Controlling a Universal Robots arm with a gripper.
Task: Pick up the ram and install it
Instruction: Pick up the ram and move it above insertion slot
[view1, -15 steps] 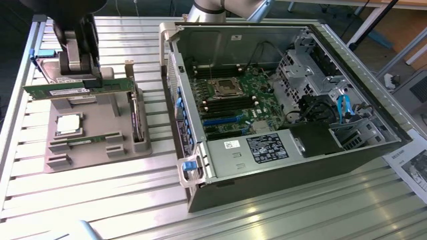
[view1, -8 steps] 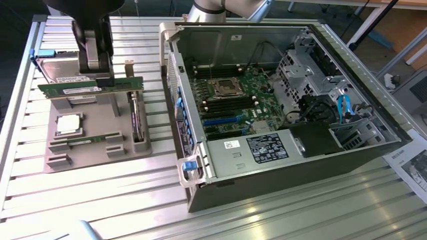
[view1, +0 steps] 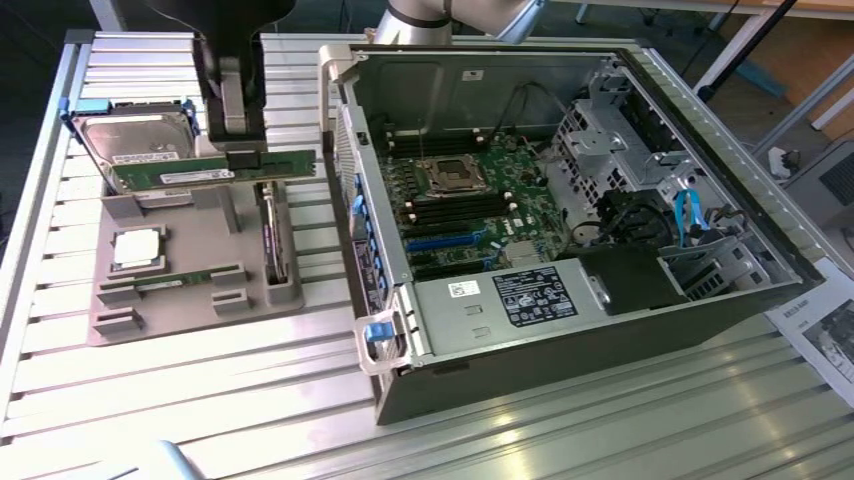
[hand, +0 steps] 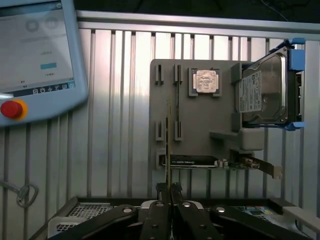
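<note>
Gripping the ram (view1: 200, 172) tight in the narrowed end effector (view1: 247, 158)!
Hovering level over the grey holder (view1: 200, 232) on the tabletop (view1: 200, 400), beside the hard drive (view1: 127, 140) at its twelve o'clock end, nine o'clock of the open computer case (view1: 427, 90) in the exterior view.

On the worktop (view1: 200, 400), the holder (view1: 200, 240) lies at the exterior view's left of the case (view1: 574, 365), the ram (view1: 187, 173) above it.

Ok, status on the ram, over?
Gripper shut on the ram, held over the grey tray. Not yet in the open case. Case side wall between ram and motherboard.
</note>
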